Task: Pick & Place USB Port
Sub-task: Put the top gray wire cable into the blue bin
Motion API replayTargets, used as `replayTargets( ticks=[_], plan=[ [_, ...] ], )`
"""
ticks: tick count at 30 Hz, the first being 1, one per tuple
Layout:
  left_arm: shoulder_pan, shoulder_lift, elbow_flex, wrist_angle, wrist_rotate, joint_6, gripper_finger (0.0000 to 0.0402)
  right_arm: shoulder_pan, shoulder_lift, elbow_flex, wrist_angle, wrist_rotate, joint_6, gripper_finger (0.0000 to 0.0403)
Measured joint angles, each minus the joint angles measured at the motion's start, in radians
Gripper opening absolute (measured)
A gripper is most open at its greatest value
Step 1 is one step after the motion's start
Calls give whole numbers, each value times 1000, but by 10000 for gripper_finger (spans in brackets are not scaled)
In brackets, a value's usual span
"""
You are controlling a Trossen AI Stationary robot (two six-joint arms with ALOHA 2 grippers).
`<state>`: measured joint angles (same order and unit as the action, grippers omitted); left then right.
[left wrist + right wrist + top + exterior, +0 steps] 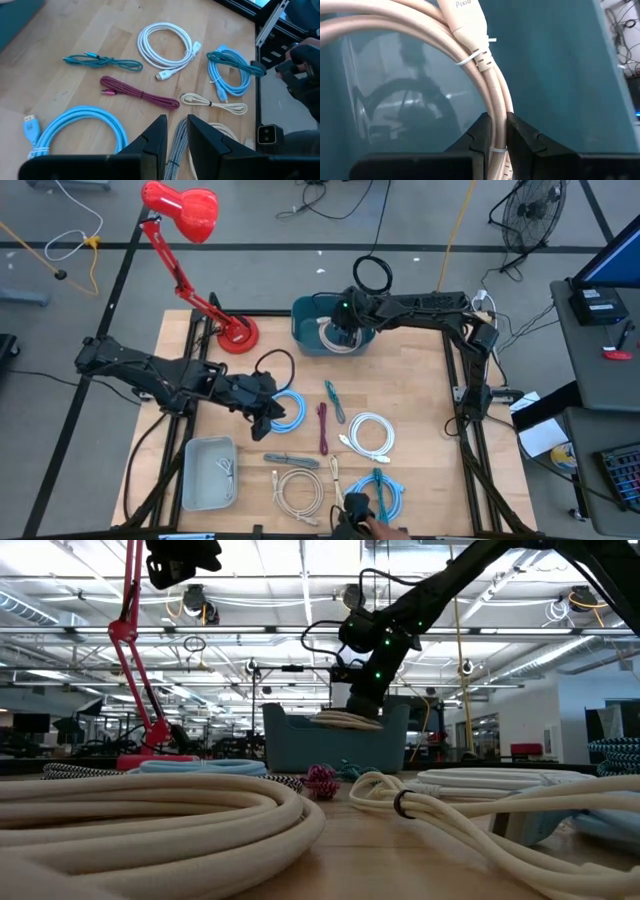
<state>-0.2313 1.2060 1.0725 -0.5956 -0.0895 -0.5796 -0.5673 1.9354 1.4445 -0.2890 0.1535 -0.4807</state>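
Over the wooden table, two arms at work among many coiled cables. Largest item first: teal bin at the far edge, beside the red desk lamp. Right gripper poised above the bin opening, clamped on a beige coiled cable; in the right wrist view the strand runs between the two dark fingers, teal wall close behind. Low view confirms coil hanging at rim level, not yet resting on the bin floor, so this placement judged nearly done but unreleased.

Grey tray at the near left corner, holding a thin white cable.

Left gripper raised over the table at the light blue cable; in the left wrist view a grey braided cable lies below the fingers, which stand close together. Judged no grip in hand, not lifted clear.

Left on the table, unsorted: light blue cable, grey braided cable, white cable, blue-and-teal coil, cream coil, magenta braided cable, teal braided cable, small cream cable.

Person's hand at the near table edge.

Progress estimate: early. One cable about to be deposited, none being taken, most remaining.
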Motion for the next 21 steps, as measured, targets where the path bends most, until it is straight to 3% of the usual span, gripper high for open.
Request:
replayTargets(
  ticks=[21],
  plan=[
    [-33,0,0,-15,-43,-33,76,-49,-1,-8,30,3,-3,34]
  ],
)
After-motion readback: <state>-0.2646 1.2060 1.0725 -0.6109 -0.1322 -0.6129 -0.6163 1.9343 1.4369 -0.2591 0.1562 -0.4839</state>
